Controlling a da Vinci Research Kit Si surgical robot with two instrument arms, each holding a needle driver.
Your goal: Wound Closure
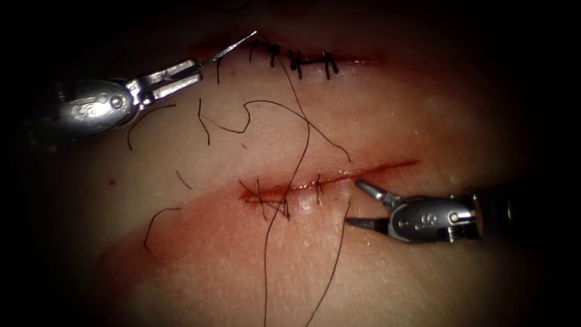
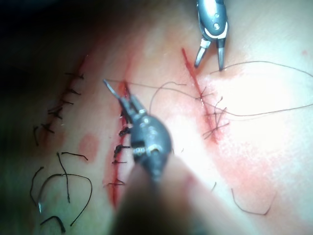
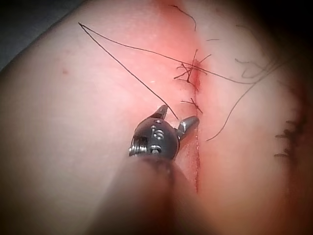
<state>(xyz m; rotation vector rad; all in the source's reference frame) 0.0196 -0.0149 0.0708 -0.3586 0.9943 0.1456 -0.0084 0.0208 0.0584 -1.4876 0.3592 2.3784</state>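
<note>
Your left tool clamps the curved needle away from its rear end, that end pointing right over the stitched upper cut. Your right tool, jaws apart and empty, sits beside the lower cut, thread crossing between.

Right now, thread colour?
Black thread, clearest in the endoscope view against the pale tissue.
</note>
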